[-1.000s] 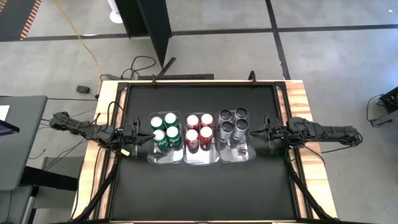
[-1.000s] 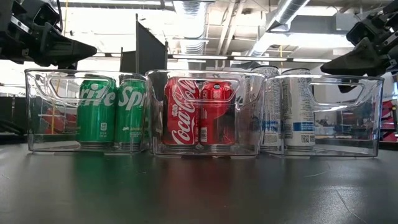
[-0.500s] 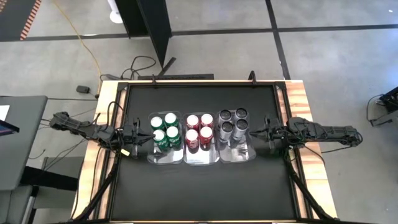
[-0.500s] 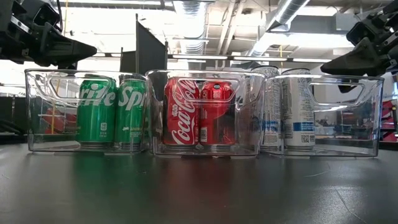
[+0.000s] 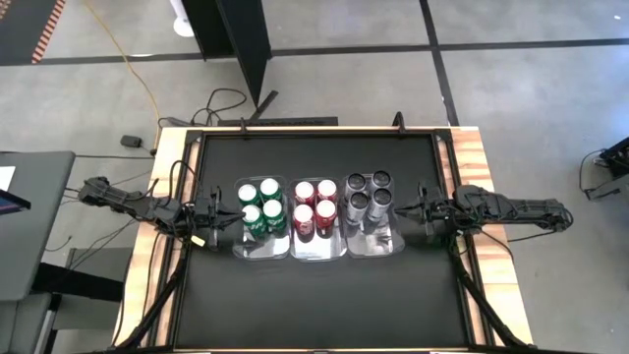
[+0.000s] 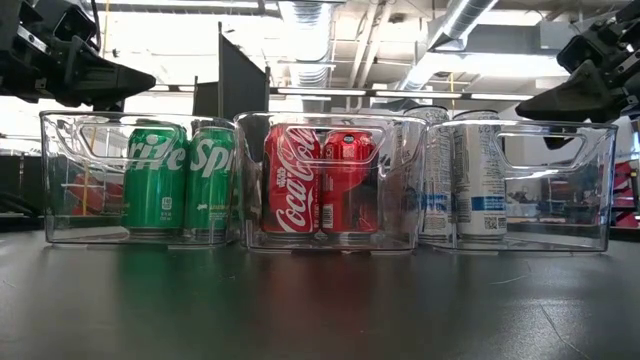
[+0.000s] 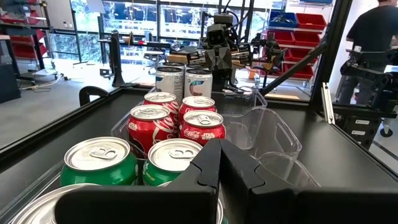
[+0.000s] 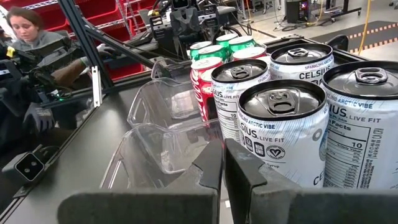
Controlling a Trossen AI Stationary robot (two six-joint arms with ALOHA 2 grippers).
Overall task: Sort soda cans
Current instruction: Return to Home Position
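High view: twelve cans sorted, arms flanking the row.
Measured from the middle tray (image 5: 316, 253) holding the red cans (image 5: 314, 205): green cans (image 5: 261, 206) stand in the left tray (image 5: 257, 252) beside it, silver-grey cans (image 5: 367, 195) in the right tray (image 5: 379, 246), all upright. The left gripper (image 5: 232, 217), fingers together on nothing, hangs just outside the left tray; the right gripper (image 5: 399, 208), likewise closed and empty, just outside the right tray. Each arm's way home likely runs outward, away from the middle tray.

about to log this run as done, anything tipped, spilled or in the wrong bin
Nothing stands out. The green cans, red cans and silver cans stand upright, each colour in its own clear bin. The left gripper and right gripper are shut and empty at the row's ends.
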